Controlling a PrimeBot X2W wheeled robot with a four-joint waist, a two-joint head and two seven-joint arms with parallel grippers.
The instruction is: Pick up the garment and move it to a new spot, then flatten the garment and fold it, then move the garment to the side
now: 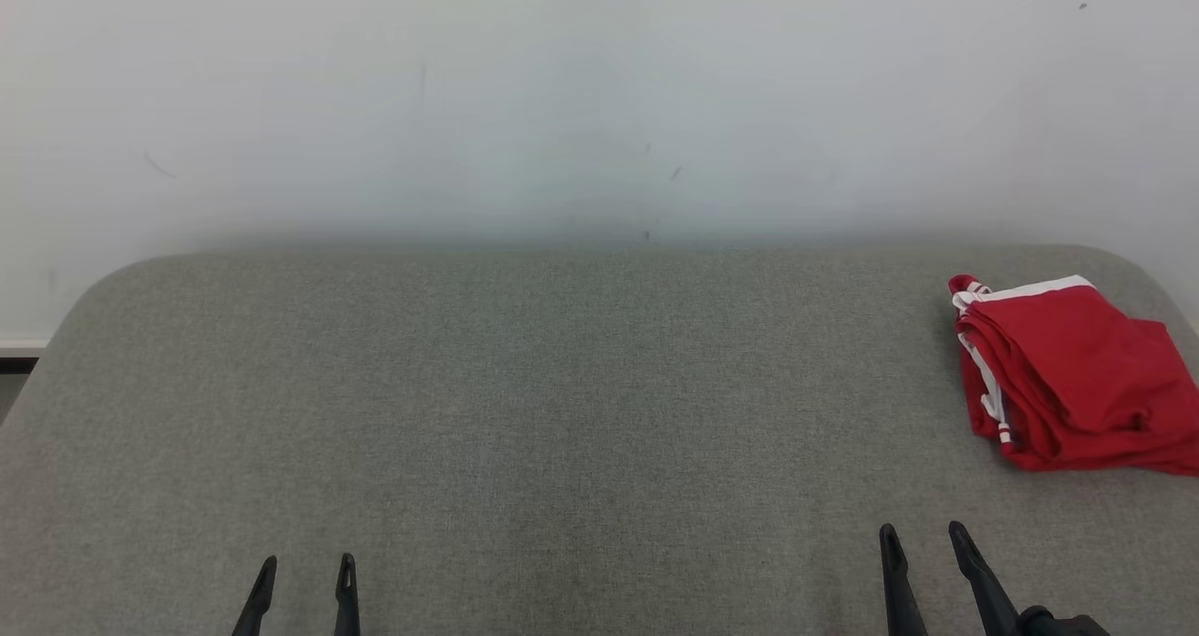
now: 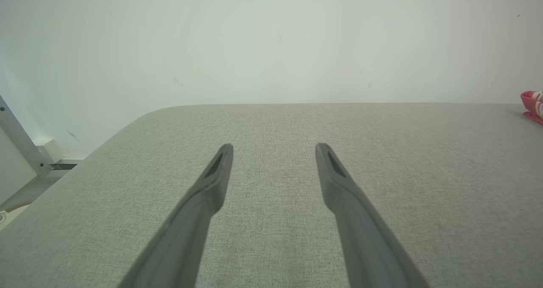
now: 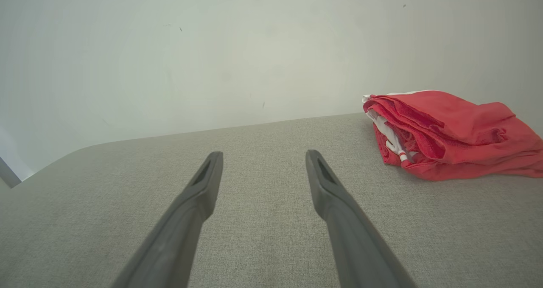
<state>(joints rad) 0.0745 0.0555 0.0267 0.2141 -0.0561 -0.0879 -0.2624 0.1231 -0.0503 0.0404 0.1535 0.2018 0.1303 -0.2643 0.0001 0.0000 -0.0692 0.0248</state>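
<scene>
Fabric of a grey weave covers the worktop [image 1: 562,411], which has rounded far corners and backs onto a pale wall [image 1: 562,102] marked with a few small dark scuffs. In the left wrist view, a pale metal strut [image 2: 17,139] slants up past the worktop's left edge.

At the near edge, towards the left corner, the left end effector [image 1: 309,561] hangs over bare fabric with its two dark fingers spread wide and nothing between them. Its own wrist view shows the same wide gap [image 2: 275,146].

Further right along the near edge, the right end effector [image 1: 921,527] is also spread wide and holds nothing. Its fingers point towards the far edge, and its wrist view [image 3: 264,152] shows grey weave between them.

The garment [image 1: 1077,383] lies at the worktop's right edge, near the far right corner. It is red, folded into a loose, layered bundle, with a white band along its far side and white cords with red-banded tips hanging from its left end. It sits beyond the right end effector and to its right, apart from the fingers, and well apart from the left end effector, whose wrist view catches just a red sliver [image 2: 533,103] at its right border. In the right wrist view the bundle [image 3: 449,131] rests to the upper right of the fingertips.
</scene>
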